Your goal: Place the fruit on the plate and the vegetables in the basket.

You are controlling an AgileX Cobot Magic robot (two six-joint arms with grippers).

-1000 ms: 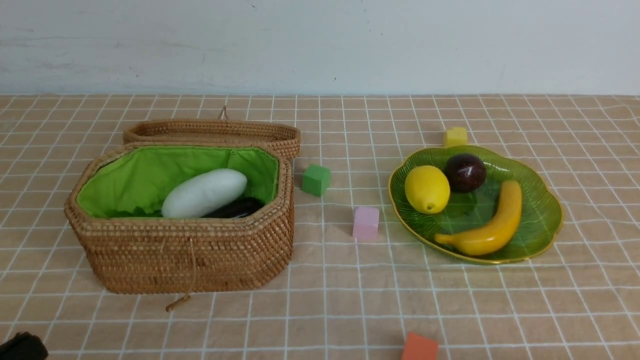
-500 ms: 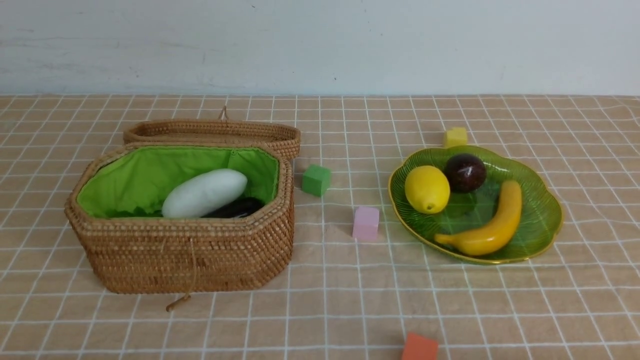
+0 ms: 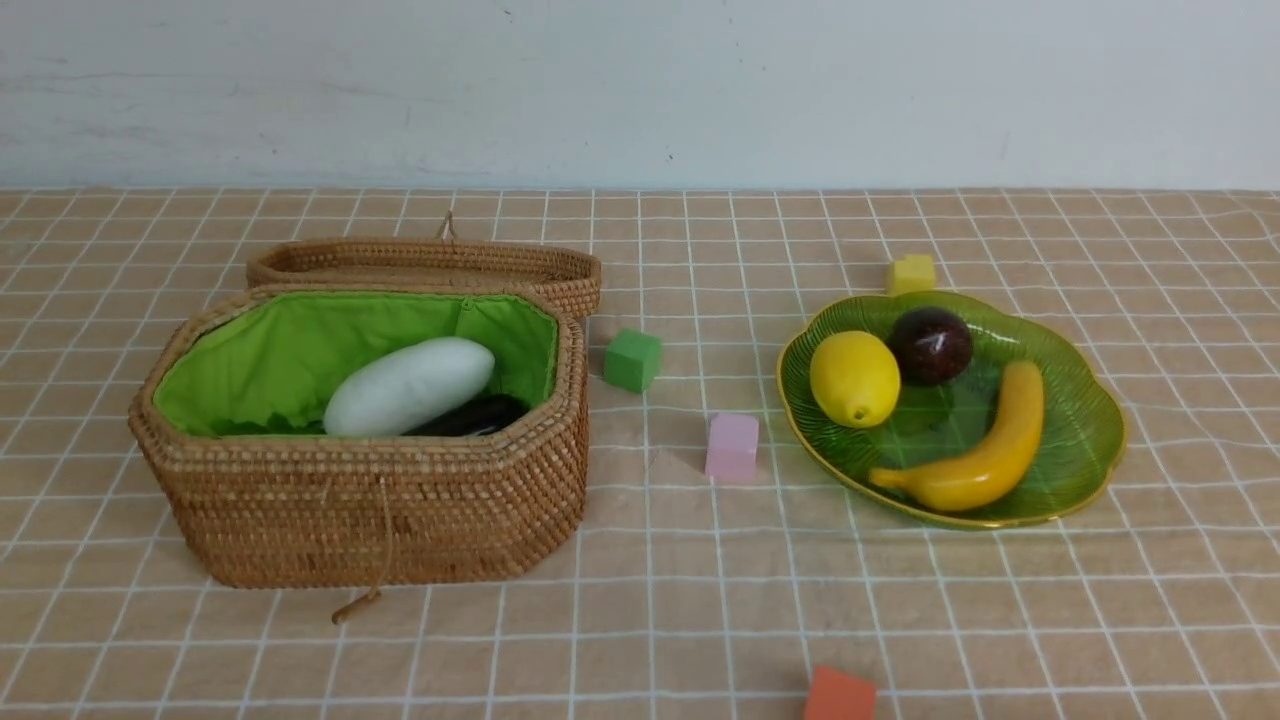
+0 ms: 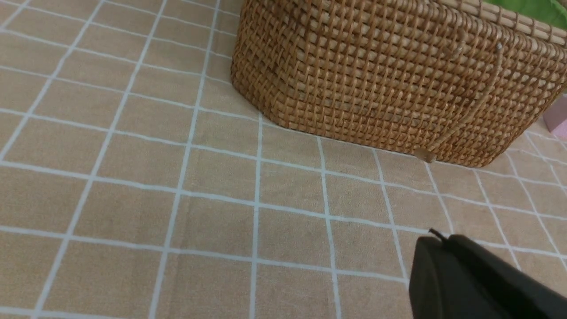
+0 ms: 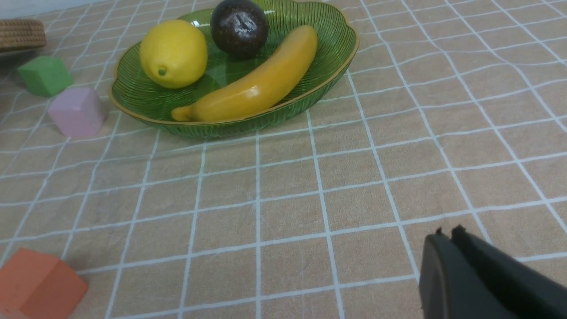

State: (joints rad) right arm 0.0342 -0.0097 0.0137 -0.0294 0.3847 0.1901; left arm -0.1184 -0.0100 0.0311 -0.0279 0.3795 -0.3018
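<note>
Fruit, namely yellow banana [image 3: 975, 452], yellow lemon [image 3: 853, 378] and dark purple mangosteen [image 3: 930, 345], lies sorted on the ribbed green glass plate [image 3: 1085, 440], white radish [image 3: 408, 386] lies in the lined wicker basket [image 3: 380, 510], and both black grippers, left [image 4: 443, 270] and right [image 5: 447, 270], appear closed, holding nothing.

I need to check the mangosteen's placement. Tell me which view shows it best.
The right wrist view: the mangosteen appears large there, on the plate beside the lemon. The front view shows it smaller. The left wrist view shows none of it.
</note>
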